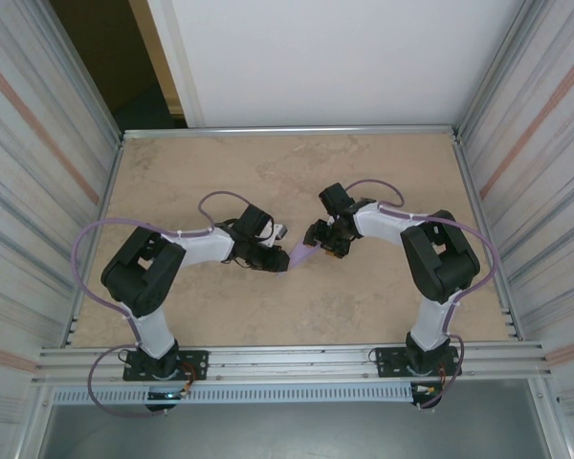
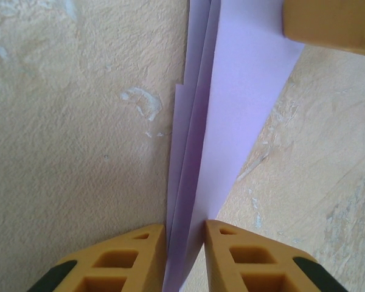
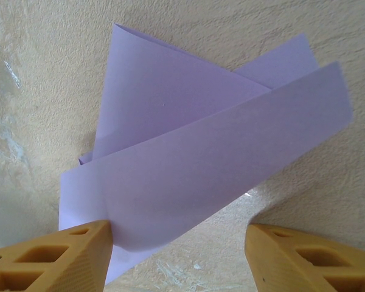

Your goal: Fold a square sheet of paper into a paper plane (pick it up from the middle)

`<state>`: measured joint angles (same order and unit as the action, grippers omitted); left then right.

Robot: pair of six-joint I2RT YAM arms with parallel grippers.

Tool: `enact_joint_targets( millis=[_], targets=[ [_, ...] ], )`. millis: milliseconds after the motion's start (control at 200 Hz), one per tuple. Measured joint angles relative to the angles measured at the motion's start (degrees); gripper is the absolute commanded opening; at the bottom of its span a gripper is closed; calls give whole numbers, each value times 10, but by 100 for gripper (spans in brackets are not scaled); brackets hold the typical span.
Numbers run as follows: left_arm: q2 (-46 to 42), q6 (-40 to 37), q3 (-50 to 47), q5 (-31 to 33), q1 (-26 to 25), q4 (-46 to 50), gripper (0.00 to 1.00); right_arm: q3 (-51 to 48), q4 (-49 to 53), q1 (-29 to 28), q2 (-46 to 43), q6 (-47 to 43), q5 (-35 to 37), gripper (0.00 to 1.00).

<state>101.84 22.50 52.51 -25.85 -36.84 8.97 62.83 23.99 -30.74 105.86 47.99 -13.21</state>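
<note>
Left gripper (image 2: 185,230) is pinched narrow on the folded lavender paper (image 2: 231,121), its layers standing edge-on between the pads, mid-table (image 1: 268,325) between both arms. Right gripper (image 3: 177,234) stands wide, the paper's curled flap touching just one finger (image 3: 79,249).

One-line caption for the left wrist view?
Left gripper pinches the folded lavender paper, its layers edge-on, beige table behind.

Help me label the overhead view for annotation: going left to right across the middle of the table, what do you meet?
left metal wall → left arm → folded lavender paper → right arm → right metal wall
</note>
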Motion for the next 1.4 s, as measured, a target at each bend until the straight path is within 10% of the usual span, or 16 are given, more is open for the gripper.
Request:
enact_joint_targets(
  millis=[396,1403],
  targets=[
    [0,9,21,-7,-3,17,38,4,6,-2,3,0,4,61],
    [58,47,90,-9,-1,66,27,-7,-7,1,-17,10,-3,61]
  ],
)
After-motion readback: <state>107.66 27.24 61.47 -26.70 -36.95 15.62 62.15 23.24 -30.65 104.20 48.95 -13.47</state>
